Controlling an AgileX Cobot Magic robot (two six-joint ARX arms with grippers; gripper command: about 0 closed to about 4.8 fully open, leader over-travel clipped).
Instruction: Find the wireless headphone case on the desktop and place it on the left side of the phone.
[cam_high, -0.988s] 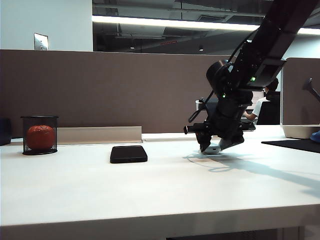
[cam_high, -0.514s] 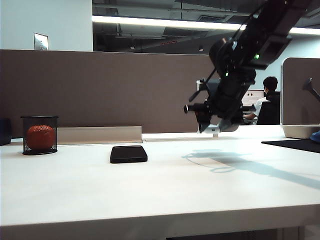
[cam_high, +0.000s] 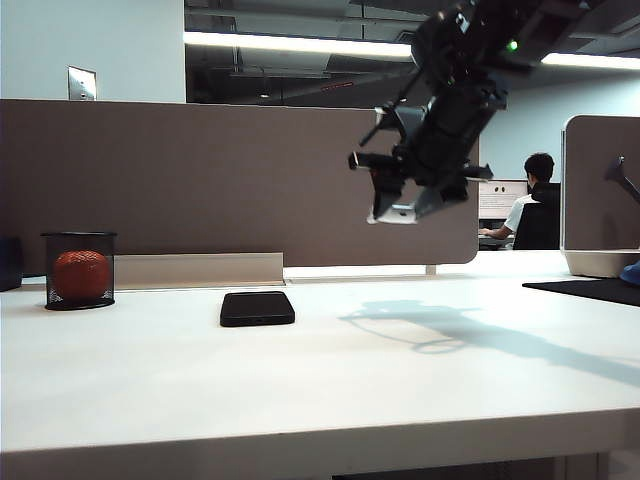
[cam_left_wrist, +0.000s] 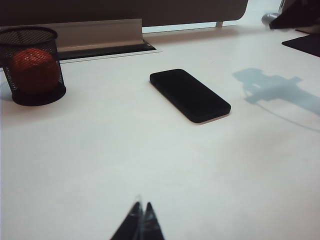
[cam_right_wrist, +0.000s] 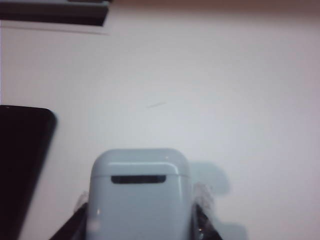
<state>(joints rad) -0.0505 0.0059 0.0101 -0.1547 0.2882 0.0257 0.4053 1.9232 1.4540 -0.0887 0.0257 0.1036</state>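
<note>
Case (cam_high: 398, 213) lifted off worktop (cam_high: 330, 380), now high in air, clamped in right claw (cam_right_wrist: 141, 220), heading toward phone (cam_high: 257, 308). Placing left of phone pending. Left claw (cam_left_wrist: 140, 220) clenched, empty, low over worktop.

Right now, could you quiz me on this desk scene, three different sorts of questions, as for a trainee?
1. True or false: the wireless headphone case lies on the desktop.
2. What sits inside the mesh cup? A) orange ball B) pens C) nothing
3. Which gripper holds the case?

Key
1. False; it is held in the air, right of the phone.
2. A
3. The right gripper; the left gripper is low over the desktop, shut.
</note>
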